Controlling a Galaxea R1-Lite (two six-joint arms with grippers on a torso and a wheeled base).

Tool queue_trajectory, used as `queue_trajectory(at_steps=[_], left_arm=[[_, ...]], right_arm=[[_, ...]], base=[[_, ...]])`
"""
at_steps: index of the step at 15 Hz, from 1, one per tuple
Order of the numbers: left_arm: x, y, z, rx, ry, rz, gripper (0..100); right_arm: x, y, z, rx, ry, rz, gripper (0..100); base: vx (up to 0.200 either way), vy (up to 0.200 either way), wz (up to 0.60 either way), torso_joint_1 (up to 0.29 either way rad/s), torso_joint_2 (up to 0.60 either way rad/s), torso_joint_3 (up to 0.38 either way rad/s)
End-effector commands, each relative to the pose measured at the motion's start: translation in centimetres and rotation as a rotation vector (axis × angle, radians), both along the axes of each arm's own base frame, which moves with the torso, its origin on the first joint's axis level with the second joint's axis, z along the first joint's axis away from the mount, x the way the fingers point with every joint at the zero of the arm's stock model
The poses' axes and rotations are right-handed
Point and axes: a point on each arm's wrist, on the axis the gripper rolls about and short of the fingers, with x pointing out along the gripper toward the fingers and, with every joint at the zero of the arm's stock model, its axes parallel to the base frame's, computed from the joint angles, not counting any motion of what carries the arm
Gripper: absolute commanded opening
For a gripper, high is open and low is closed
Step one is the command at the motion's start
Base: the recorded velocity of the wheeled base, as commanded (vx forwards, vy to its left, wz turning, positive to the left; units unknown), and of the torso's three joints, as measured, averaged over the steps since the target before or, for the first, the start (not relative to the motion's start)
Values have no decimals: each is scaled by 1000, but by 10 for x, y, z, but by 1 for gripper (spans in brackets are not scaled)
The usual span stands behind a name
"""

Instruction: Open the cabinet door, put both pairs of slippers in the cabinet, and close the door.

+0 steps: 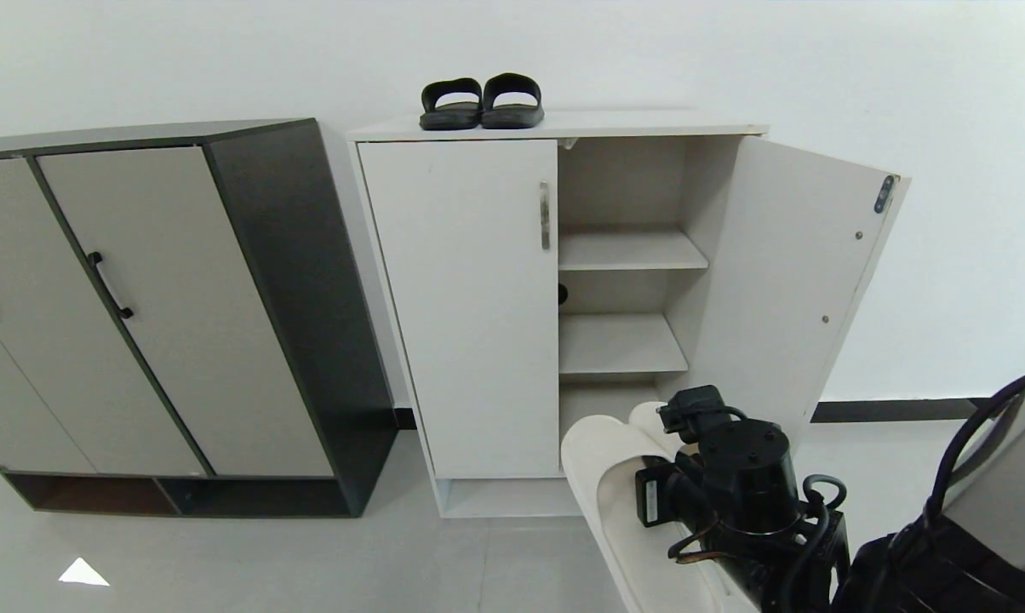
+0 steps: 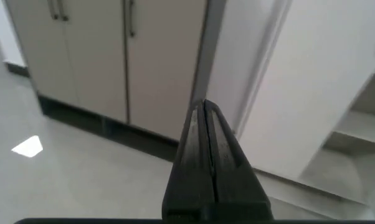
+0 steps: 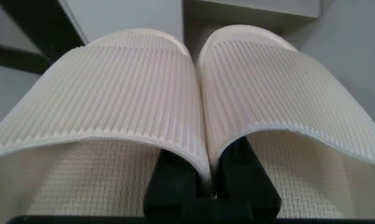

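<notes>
Right wrist view shows the right gripper point(image 3: 209, 183) clamped on the touching inner edges of the white slippers point(image 3: 137, 93), low before the cabinet point(image 1: 470, 298) and its open door point(image 1: 785, 281). Head view adds black slippers point(image 1: 481, 102) atop the cabinet. Nearby, the left gripper point(image 2: 206, 130) is pressed together.

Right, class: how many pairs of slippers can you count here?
2. The black pair sits atop the white cabinet; the cream pair is in the right gripper, before its open side. The closed door could hide more.
</notes>
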Motion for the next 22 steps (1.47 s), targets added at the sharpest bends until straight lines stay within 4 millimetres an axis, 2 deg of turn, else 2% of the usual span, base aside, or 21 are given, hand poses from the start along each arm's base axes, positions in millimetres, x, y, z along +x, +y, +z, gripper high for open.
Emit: queue_trajectory(at_steps=[1, 3, 5, 6, 10, 13, 16, 20, 22], left_arm=[[9, -5, -59, 24, 23, -99, 0], [9, -6, -61, 21, 43, -144, 0], [7, -7, -62, 54, 18, -363, 0], [6, -6, -63, 70, 15, -386, 0], [2, -7, -67, 121, 5, -379, 0], [2, -7, -67, 85, 0, -375, 0], [2, -7, -67, 86, 0, -375, 0], [2, -7, -67, 86, 0, -375, 0], [2, -7, -67, 86, 0, -375, 0]], right_arm=[[-1, 1, 2, 5, -5, 4, 0], [-1, 1, 0, 1, 0, 5, 0], [-1, 2, 1, 2, -3, 7, 0], [-1, 2, 1, 3, -4, 7, 0], [-4, 5, 1, -12, -7, 25, 0], [-3, 10, 2, -22, -25, 15, 0], [22, 34, 18, 10, -64, -72, 0], [51, 63, 40, 50, -27, -203, 0], [54, 65, 37, 39, -33, -241, 0]], base=[[0, 0, 0, 0, 0, 0], [0, 0, 0, 0, 0, 0], [0, 0, 0, 0, 0, 0], [0, 0, 0, 0, 0, 0], [0, 0, 0, 0, 0, 0], [0, 0, 0, 0, 0, 0], [0, 0, 0, 0, 0, 0], [0, -50, 0, 1, 1, 1], [0, -200, 0, 0, 2, 5]])
